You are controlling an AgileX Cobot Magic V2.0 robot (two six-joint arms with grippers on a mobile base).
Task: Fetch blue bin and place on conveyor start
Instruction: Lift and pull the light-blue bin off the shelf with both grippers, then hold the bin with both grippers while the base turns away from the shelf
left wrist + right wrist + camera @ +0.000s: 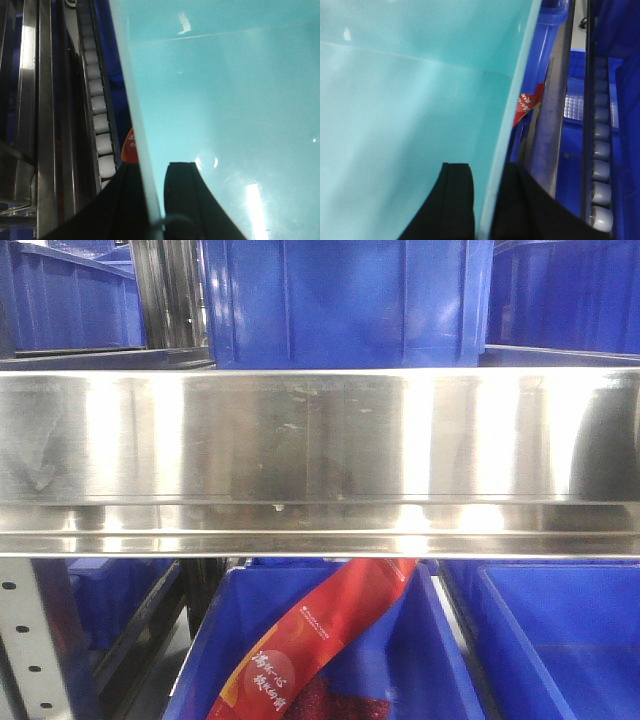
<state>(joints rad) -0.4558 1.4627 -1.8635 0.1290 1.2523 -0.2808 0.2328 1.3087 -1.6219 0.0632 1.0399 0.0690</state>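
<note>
- Grip on the left is thin. Your left fingers (176,196) are closed onto the side wall of the blue bin (225,100), one finger inside and one outside, and they pinch only the narrow rim. The plastic looks smooth, so a sudden jerk could let the wall slip out.
- Just outside that wall run the white rollers (97,120) and a steel rail (30,100). If you drift that way, the outer finger or the rim could snag on them.
- The bin spans the gap between your two arms. The views do not show whether anything supports it from below. If the arms move unevenly, the shallow tub could twist or bow, and one wall could pop free.
- The front view shows only the steel shelf (320,460), the dark blue crates (345,300) and a red packet (310,640). The bin is not in it, so you cannot judge clearance from there, and raising the bin blind risks a knock.
- Your right fingers (459,197) clamp the opposite wall the same way, with the same slip risk.
- Beyond that wall sit a crate rim (547,60), a steel bar (550,140) and the right-hand rollers (600,150). They are close by, so a swing to that side could catch the bin.
- The conveyor start appears in no view, so you cannot check the path to it from here.
</note>
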